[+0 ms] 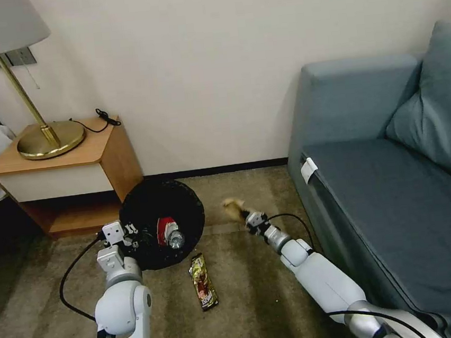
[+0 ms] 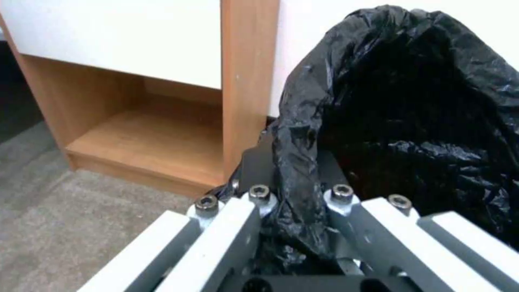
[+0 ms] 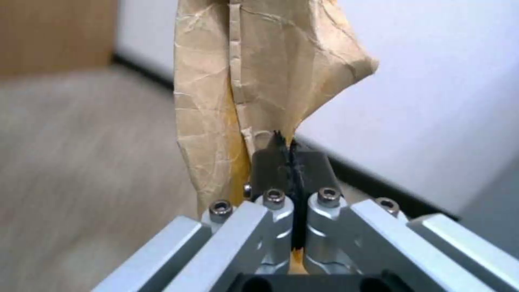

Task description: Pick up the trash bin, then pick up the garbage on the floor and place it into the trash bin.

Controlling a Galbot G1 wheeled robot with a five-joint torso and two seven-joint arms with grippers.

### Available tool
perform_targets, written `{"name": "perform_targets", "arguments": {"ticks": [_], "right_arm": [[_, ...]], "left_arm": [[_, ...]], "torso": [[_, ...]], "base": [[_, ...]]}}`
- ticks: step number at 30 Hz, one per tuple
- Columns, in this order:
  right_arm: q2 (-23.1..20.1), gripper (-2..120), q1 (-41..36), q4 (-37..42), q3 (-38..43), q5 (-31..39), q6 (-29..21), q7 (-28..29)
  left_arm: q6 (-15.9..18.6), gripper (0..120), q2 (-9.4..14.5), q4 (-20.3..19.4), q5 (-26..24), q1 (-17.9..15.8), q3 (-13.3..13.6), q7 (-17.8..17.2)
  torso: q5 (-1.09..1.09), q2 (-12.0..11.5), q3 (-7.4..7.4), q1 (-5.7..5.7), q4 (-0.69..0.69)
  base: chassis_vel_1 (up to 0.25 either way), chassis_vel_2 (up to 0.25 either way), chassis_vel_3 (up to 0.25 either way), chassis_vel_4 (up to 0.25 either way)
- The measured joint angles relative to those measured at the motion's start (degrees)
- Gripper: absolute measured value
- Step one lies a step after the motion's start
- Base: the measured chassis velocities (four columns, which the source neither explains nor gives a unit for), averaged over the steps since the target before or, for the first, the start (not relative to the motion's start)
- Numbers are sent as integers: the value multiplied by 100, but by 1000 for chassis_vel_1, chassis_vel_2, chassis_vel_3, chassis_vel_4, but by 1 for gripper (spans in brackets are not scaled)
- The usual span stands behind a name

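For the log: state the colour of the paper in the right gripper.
Tan, creased crumpled paper, clearest in the right wrist view.

Glossy, crinkled black plastic lines the trash bin, creased matt tan paper sits between black fingertips — and around them lie a rough beige carpet, a satin wood-grain nightstand, a polished brass lamp, and a matt blue-grey cloth sofa.
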Motion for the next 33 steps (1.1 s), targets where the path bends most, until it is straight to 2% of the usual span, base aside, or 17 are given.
{"name": "perform_targets", "arguments": {"ticks": [4,7,10,12,13,18,24,33], "right_arm": [[-10,0,12,588,-8,301,29,266],[18,0,24,1489,-26,452,-112,465],[81,0,57,1823,-25,494,-201,493],[192,0,124,2450,-135,661,-479,586],[192,0,124,2450,-135,661,-479,586],[251,0,53,3432,-732,1039,-1033,688],[212,0,-130,3742,-1417,1415,-1310,751],[90,0,-330,3750,-1860,1311,-1287,639]], "left_arm": [[5,3,-1,42,-28,-13,37,3],[10,3,-16,79,-37,-33,88,4],[10,3,-25,95,-37,-39,101,4],[8,3,-49,110,-36,-25,113,5],[8,3,-49,110,-36,-25,113,5],[1,3,-76,49,-23,20,112,4],[12,3,-76,-29,-16,43,98,-2],[29,3,-79,-70,6,52,100,-16]], "torso": [[-1,0,0,0,0],[-1,0,0,0,0],[0,0,0,0,0],[-2,1,0,0,1],[-2,1,0,0,1],[-1,1,0,0,2],[-1,0,-1,0,1],[0,1,0,0,0]], "base": [[0,0,0,0],[0,0,0,0],[0,0,0,0],[0,0,0,0],[0,0,0,0],[0,0,0,0],[0,0,0,0],[0,0,0,0]]}}
